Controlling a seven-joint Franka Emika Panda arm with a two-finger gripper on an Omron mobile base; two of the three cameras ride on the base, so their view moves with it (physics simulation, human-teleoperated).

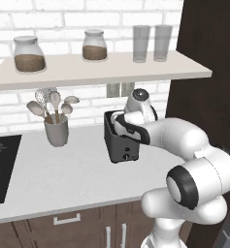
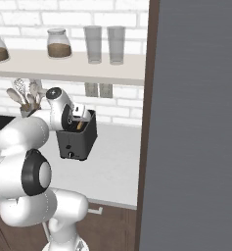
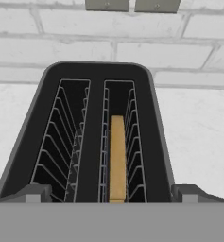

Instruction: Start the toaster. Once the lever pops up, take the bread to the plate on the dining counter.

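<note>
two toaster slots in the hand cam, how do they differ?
In the hand view, looking down into the toaster: the right slot holds the bread, standing on edge, its golden top edge below the slot rim; the left slot holds nothing, so its dark floor shows. The bread covers much of the right slot's floor. Both are lined with thin wire guides and run parallel along the dark body.

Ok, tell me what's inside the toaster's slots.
In the hand view, the toaster holds one bread slice standing on edge in one slot; the other shows only wire guides. The slot bottoms are dark, unreadable.
</note>
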